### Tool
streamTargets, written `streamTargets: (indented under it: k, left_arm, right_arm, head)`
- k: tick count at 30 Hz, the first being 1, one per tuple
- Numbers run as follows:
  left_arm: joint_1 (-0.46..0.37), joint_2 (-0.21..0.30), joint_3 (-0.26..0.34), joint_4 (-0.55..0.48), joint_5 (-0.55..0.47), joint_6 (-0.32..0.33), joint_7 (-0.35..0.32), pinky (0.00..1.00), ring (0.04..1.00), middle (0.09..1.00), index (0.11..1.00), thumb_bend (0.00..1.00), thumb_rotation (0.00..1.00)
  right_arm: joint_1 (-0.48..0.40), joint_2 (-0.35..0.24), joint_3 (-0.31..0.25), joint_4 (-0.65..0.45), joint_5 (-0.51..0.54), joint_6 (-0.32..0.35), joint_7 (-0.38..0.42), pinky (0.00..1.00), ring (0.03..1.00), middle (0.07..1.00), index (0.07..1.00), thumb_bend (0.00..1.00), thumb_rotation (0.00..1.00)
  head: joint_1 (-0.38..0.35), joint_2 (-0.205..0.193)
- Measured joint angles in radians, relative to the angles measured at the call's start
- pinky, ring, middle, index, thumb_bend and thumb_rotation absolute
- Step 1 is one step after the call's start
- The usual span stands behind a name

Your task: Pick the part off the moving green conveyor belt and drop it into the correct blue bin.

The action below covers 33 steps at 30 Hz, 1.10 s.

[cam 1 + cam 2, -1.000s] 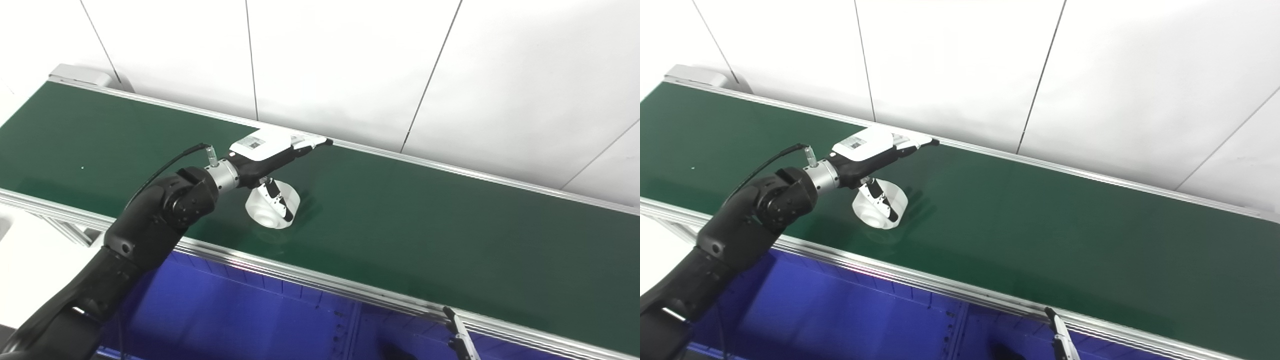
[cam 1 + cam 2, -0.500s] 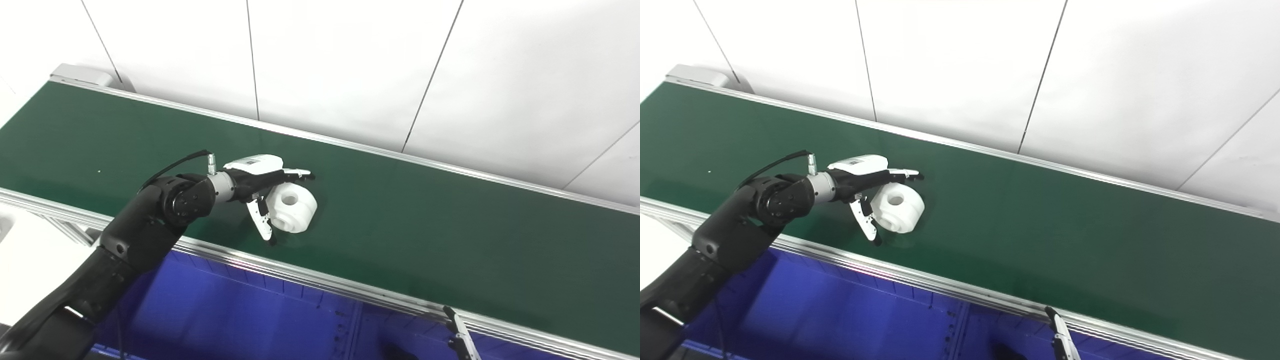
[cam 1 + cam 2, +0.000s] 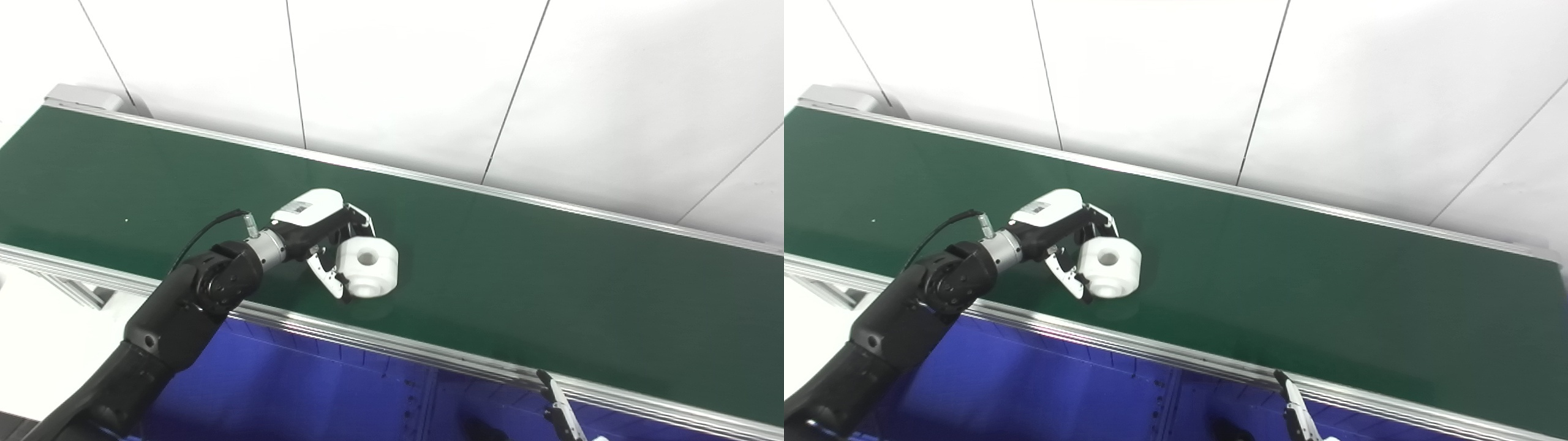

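While left hand (image 3: pixel 327 242) clamps white part (image 3: pixel 367 267) over green belt (image 3: pixel 551 275); right hand (image 3: pixel 560 411) barely visible, state unclear

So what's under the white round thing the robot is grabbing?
The green conveyor belt lies under the white part. The left hand wraps its fingers round it. Whether it touches the belt cannot be seen.

Both head cameras look down from close above, side by side, facing the long green conveyor belt (image 3: pixel 551 275) and white panelled wall (image 3: pixel 1335 92); their scenes overlap almost wholly.
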Motion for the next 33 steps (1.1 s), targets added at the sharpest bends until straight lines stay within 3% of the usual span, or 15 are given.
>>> streamTargets:
  k: [7, 8, 9, 12, 13, 16, 17, 21, 33]
  left_arm:
    - [0.025, -0.024, 0.032, 0.020, -0.013, -0.105, 0.121, 0.40, 0.397, 0.501, 0.536, 0.50, 0.00]
    - [0.036, -0.024, 0.040, 0.004, -0.024, -0.113, 0.125, 0.41, 0.405, 0.503, 0.533, 0.50, 0.00]
    - [0.050, -0.023, 0.049, -0.016, -0.049, -0.126, 0.127, 0.42, 0.408, 0.503, 0.533, 0.50, 0.00]
    - [0.102, -0.005, 0.072, -0.095, -0.133, -0.155, 0.128, 0.41, 0.410, 0.501, 0.535, 0.50, 0.00]
    - [0.118, 0.002, 0.078, -0.114, -0.150, -0.158, 0.130, 0.40, 0.406, 0.503, 0.536, 0.50, 0.00]
    - [0.174, 0.040, 0.088, -0.177, -0.191, -0.161, 0.156, 0.39, 0.405, 0.510, 0.532, 0.50, 0.00]
    - [0.195, 0.050, 0.094, -0.189, -0.202, -0.161, 0.162, 0.39, 0.404, 0.507, 0.534, 0.50, 0.00]
    - [0.283, 0.084, 0.102, -0.228, -0.228, -0.161, 0.204, 0.40, 0.414, 0.507, 0.523, 0.50, 0.00]
    - [0.461, 0.121, 0.063, -0.292, -0.202, -0.161, 0.353, 0.39, 0.419, 0.503, 0.511, 0.50, 0.00]
  right_arm:
    - [-0.004, 0.000, 0.005, 0.000, -0.004, 0.000, 0.000, 0.83, 0.930, 0.972, 0.976, 0.59, 0.86]
    - [-0.004, 0.001, 0.006, 0.000, -0.008, 0.000, 0.000, 0.83, 0.935, 0.974, 0.977, 0.58, 0.86]
    - [-0.003, 0.001, 0.007, -0.001, -0.009, 0.000, 0.000, 0.85, 0.941, 0.977, 0.979, 0.57, 0.86]
    - [-0.001, 0.002, 0.011, -0.024, -0.003, 0.001, 0.010, 0.87, 0.953, 0.986, 0.986, 0.60, 0.87]
    - [-0.002, 0.002, 0.012, -0.031, 0.001, 0.001, 0.011, 0.87, 0.947, 0.985, 0.987, 0.63, 0.89]
    - [-0.009, 0.003, 0.013, -0.030, 0.009, 0.001, 0.012, 0.88, 0.954, 0.985, 0.990, 0.65, 0.90]
    - [-0.008, 0.004, 0.013, -0.030, 0.012, 0.002, 0.013, 0.89, 0.956, 0.983, 0.990, 0.66, 0.89]
    - [-0.008, 0.016, 0.013, -0.064, 0.027, 0.038, 0.043, 0.90, 0.968, 0.990, 0.999, 0.67, 0.91]
    - [-0.028, 0.014, 0.002, -0.072, 0.008, 0.040, 0.050, 0.84, 0.938, 0.977, 0.984, 0.61, 0.90]
  head:
    - [-0.009, 0.017]
    - [-0.017, 0.024]
    - [-0.047, 0.058]
    - [-0.077, 0.081]
    - [-0.121, 0.100]
    - [-0.135, 0.114]
    - [-0.153, 0.150]
    - [-0.176, 0.185]
    - [-0.192, 0.213]
